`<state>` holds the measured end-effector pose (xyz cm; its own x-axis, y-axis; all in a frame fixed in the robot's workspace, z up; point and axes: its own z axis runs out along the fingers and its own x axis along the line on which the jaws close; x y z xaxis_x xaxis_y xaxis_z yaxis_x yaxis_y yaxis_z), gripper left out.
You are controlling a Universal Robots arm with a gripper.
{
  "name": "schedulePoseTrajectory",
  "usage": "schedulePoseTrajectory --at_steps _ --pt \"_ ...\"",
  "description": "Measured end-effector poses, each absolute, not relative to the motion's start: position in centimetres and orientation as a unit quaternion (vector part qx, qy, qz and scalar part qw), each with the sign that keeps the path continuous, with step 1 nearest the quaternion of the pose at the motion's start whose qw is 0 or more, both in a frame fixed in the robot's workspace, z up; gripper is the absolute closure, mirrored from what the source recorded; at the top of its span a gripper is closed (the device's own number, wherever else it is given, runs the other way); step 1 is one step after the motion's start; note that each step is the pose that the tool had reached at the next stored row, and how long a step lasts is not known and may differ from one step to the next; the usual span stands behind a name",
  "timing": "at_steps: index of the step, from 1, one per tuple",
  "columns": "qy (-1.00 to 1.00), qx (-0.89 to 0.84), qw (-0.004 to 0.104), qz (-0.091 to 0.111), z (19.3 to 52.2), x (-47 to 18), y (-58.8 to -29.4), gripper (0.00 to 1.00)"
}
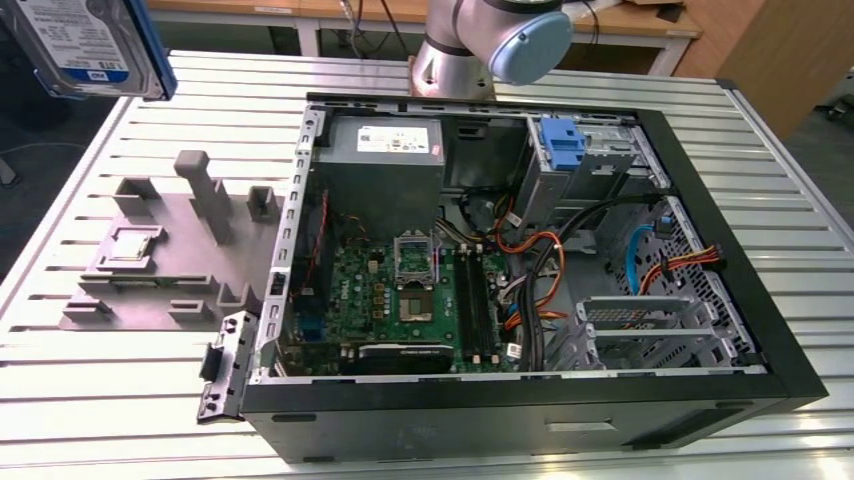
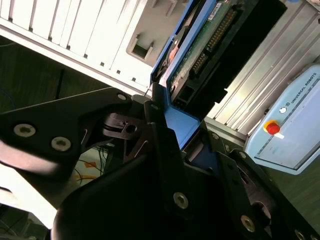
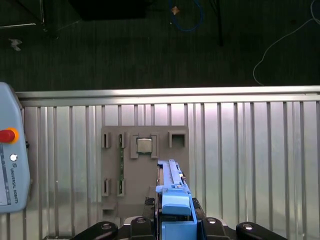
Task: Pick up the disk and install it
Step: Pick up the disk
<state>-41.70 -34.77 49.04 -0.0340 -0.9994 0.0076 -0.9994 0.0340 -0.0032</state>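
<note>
The disk (image 1: 91, 45), a silver drive with a white-and-blue label and a blue bracket, hangs high above the table at the exterior view's far left, clear of the open computer case (image 1: 694, 330). In the second wrist view my gripper (image 2: 176, 131) is shut on the blue bracket, and the disk (image 2: 210, 45) shows its green circuit board and connector edge. In the first wrist view the disk (image 3: 175, 197) stands edge-on between my black fingers (image 3: 150, 222), over the grey fixture plate (image 3: 112, 175). An empty drive bay with an upright blue latch (image 1: 563, 145) sits at the case's far corner.
The grey fixture plate (image 1: 174, 250) with raised posts and a chip lies on the slatted table (image 1: 107, 400), at the exterior view's left of the case. Inside the case are a power supply (image 1: 384, 140), a motherboard (image 1: 400, 300) and cables (image 1: 534, 260). A teach pendant (image 3: 10, 165) lies on the table edge.
</note>
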Motion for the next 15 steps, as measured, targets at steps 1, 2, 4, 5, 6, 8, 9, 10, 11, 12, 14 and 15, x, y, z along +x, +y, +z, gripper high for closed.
schedulePoseTrajectory --at_steps 1,2,4,5,6,8,9,10,11,12,14,15 --pt "-0.719 0.695 0.002 0.004 49.0 -41.6 -34.8 0.63" --pt "-0.719 0.695 0.002 0.004 49.0 -41.5 -34.8 0.63" --pt "-0.719 0.695 0.002 0.004 49.0 -41.1 -34.8 0.63" --pt "-0.719 0.695 0.002 0.004 49.0 -40.9 -34.8 0.63" --pt "-0.719 0.695 0.002 0.004 49.0 -40.6 -34.8 0.63" --pt "-0.719 0.695 0.002 0.004 49.0 -40.2 -34.8 0.63" --pt "-0.719 0.695 0.002 0.004 49.0 -40.1 -34.8 0.63" --pt "-0.719 0.695 0.002 0.004 49.0 -39.9 -34.8 0.63" --pt "-0.719 0.695 0.002 0.004 49.0 -39.7 -34.8 0.63" --pt "-0.719 0.695 0.002 0.004 49.0 -39.6 -34.8 0.63" --pt "-0.719 0.695 0.002 0.004 49.0 -39.5 -34.9 0.63" --pt "-0.719 0.695 0.002 0.004 49.0 -39.5 -35.0 0.63"
